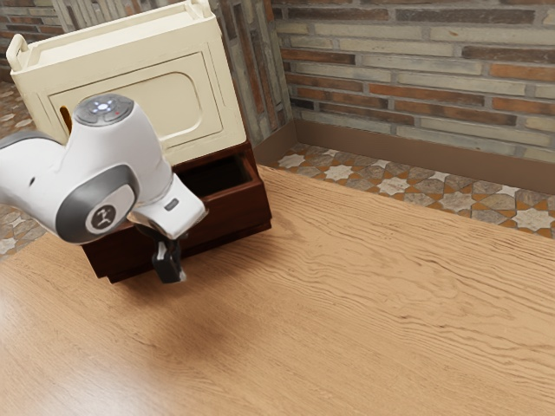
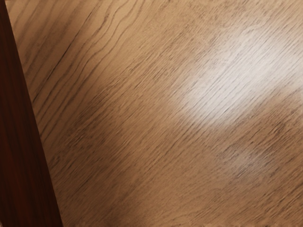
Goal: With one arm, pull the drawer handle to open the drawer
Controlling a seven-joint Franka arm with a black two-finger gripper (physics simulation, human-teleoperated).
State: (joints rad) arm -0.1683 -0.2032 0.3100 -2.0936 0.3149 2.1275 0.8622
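Below the cream box, the dark red-brown drawer stands partly open in the exterior view, its dark hollow showing behind the front panel. My gripper hangs pointing down just in front of that panel, low over the table. The arm's white hand covers the middle of the drawer front, and the handle is hidden there. Whether my gripper holds the handle cannot be made out. In the wrist view, a strip of the dark wood of the drawer unit runs down one side, beside the tabletop.
The cream box, with raised handles at its top corners, stands on the dark drawer unit. A wooden table spreads out before the drawer and toward the exterior view's right. Behind are a patterned tile floor and a brick wall.
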